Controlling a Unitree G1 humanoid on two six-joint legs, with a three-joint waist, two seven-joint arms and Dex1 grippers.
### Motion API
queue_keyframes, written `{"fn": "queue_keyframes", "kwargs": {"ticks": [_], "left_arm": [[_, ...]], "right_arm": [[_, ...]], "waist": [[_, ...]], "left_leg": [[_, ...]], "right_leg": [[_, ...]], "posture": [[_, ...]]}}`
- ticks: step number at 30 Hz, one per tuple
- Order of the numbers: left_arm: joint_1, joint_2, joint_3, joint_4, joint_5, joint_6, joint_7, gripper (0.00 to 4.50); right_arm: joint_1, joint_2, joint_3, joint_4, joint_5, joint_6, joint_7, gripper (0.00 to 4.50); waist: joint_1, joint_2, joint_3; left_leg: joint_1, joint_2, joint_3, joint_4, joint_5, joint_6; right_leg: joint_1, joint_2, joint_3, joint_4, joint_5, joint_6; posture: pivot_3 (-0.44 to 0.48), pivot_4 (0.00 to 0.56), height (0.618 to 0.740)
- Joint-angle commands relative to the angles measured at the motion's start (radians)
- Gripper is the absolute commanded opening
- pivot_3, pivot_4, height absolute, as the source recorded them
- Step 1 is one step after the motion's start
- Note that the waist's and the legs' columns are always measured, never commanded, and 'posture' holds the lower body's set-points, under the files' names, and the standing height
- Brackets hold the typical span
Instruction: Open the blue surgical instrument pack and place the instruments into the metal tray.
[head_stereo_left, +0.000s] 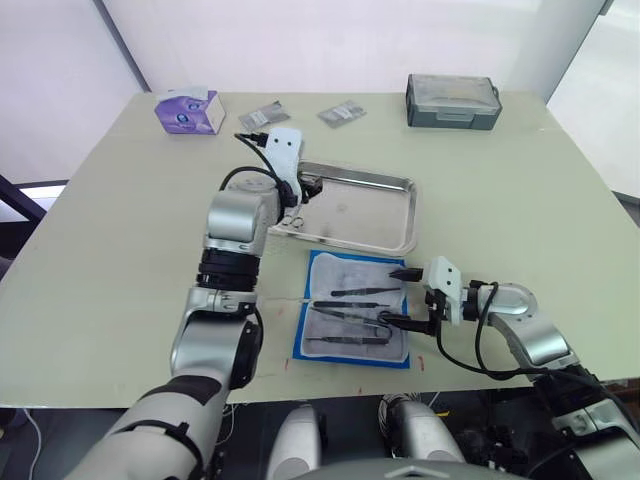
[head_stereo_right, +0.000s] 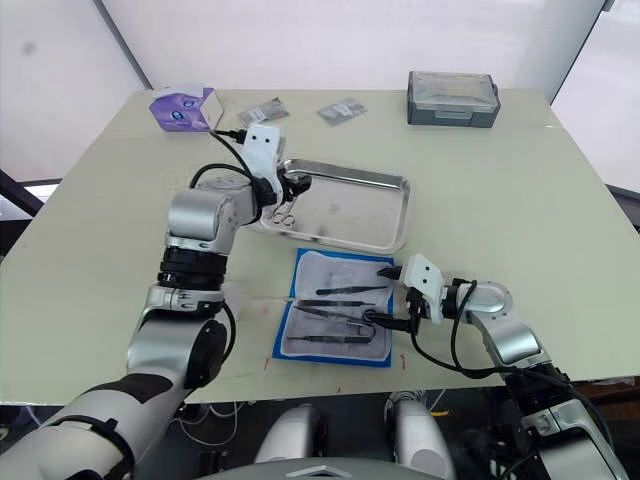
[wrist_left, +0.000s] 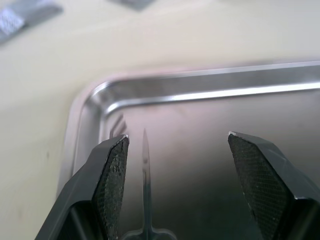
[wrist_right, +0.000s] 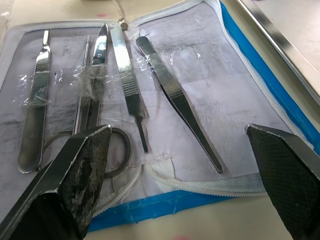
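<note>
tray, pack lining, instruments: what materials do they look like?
Metal tray: looks like polished stainless steel; mirror-like rim in the left wrist view.
Blue surgical instrument pack: soft blue fabric edge, pale fibrous lining, likely nonwoven cloth, with clear plastic straps.
Instruments: brushed silvery steel, ribbed grips.

We see the left arm reaching forward from the near-left edge of the table, its gripper (wrist_left: 175, 185) held with fingers partly open. The right arm bends in from the near-right corner, forearm pointing leftward, its gripper (head_stereo_left: 406, 296) spread, fingers (wrist_right: 82, 165) well apart.
</note>
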Motion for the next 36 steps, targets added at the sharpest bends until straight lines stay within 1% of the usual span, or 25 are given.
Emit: {"fn": "queue_keyframes", "kwargs": {"ticks": [1,2,4,7,8,11,14,18,22,25,32,36], "left_arm": [[0.015,0.050,-0.032,-0.025,-0.014,-0.108,-0.121,3.35],[0.028,0.058,-0.029,-0.031,-0.037,-0.152,-0.177,3.35],[0.060,0.103,-0.052,-0.040,-0.065,-0.225,-0.315,3.35],[0.084,0.140,-0.075,-0.033,-0.075,-0.304,-0.425,3.35],[0.097,0.158,-0.089,-0.039,-0.082,-0.333,-0.483,3.35],[0.157,0.204,-0.133,-0.091,-0.138,-0.408,-0.704,3.35],[0.191,0.244,-0.183,-0.095,-0.124,-0.485,-0.818,3.35],[0.226,0.278,-0.231,-0.080,-0.095,-0.588,-0.907,3.35],[0.238,0.299,-0.271,-0.019,-0.034,-0.726,-0.954,3.35],[0.243,0.306,-0.289,0.018,-0.015,-0.783,-0.988,3.35],[0.262,0.309,-0.300,0.052,-0.004,-0.832,-1.028,3.35],[0.279,0.304,-0.296,0.041,-0.019,-0.811,-1.041,3.35]], "right_arm": [[0.044,-0.009,0.062,0.080,-0.079,0.043,-0.015,4.50],[0.045,-0.009,0.063,0.080,-0.079,0.043,-0.015,4.50],[0.045,-0.007,0.063,0.082,-0.079,0.042,-0.014,4.50],[0.045,-0.007,0.064,0.082,-0.080,0.041,-0.013,4.50],[0.045,-0.007,0.064,0.082,-0.080,0.041,-0.013,4.50],[0.044,-0.007,0.065,0.082,-0.081,0.040,-0.012,4.50],[0.043,-0.008,0.063,0.082,-0.081,0.040,-0.012,4.50],[0.048,-0.007,0.064,0.080,-0.082,0.039,-0.014,4.50],[0.049,-0.007,0.064,0.078,-0.081,0.041,-0.015,4.50],[0.051,-0.008,0.063,0.072,-0.081,0.044,-0.017,4.50],[0.059,-0.014,0.061,0.062,-0.079,0.050,-0.018,4.50],[0.062,-0.017,0.061,0.057,-0.078,0.052,-0.019,4.50]], "waist": [[0.000,0.000,0.000],[0.001,0.000,0.000],[0.001,0.000,0.000],[0.001,0.000,0.000],[0.001,0.000,0.000],[0.000,0.000,0.000],[0.002,0.000,0.000],[0.002,0.000,0.000],[0.002,0.000,0.000],[0.002,0.000,0.000],[0.002,0.000,0.000],[0.002,0.000,0.000]], "left_leg": [[0.000,0.000,0.000,0.000,0.001,-0.002],[0.000,0.000,0.000,0.000,0.001,-0.002],[0.000,0.000,0.000,0.000,0.001,-0.002],[0.000,0.000,0.000,0.000,0.000,0.001],[0.000,0.000,0.000,0.000,0.000,0.001],[0.000,0.000,0.001,0.000,-0.001,0.001],[-0.001,0.000,0.002,0.000,-0.001,0.001],[-0.001,0.000,0.002,0.000,-0.001,0.001],[-0.001,0.000,0.002,0.000,-0.001,0.002],[-0.001,0.000,0.002,0.000,-0.001,0.002],[-0.001,0.000,0.002,0.000,-0.001,0.002],[-0.001,0.000,0.002,0.000,-0.001,0.002]], "right_leg": [[0.000,0.000,0.000,0.000,0.000,0.000],[0.000,0.000,0.000,0.000,0.000,0.000],[0.000,0.000,-0.001,0.000,0.000,0.000],[0.000,0.000,-0.001,-0.001,0.000,0.000],[0.000,0.000,-0.001,-0.001,0.000,0.000],[0.000,0.000,-0.001,-0.001,0.000,0.000],[0.000,0.000,-0.001,-0.001,0.000,0.000],[0.000,0.001,-0.001,-0.001,0.000,-0.001],[0.000,0.001,-0.002,-0.001,0.000,-0.001],[0.000,0.001,-0.001,-0.001,0.000,-0.001],[0.000,0.002,-0.001,-0.001,0.000,-0.001],[0.000,0.002,-0.001,-0.001,0.000,-0.001]], "posture": [[0.000,0.150,0.731],[0.000,0.150,0.731],[0.000,0.150,0.731],[0.000,0.150,0.731],[0.000,0.150,0.731],[0.000,0.150,0.731],[0.000,0.150,0.731],[0.000,0.150,0.731],[0.000,0.150,0.731],[0.000,0.150,0.731],[0.000,0.150,0.731],[0.000,0.150,0.731]]}}
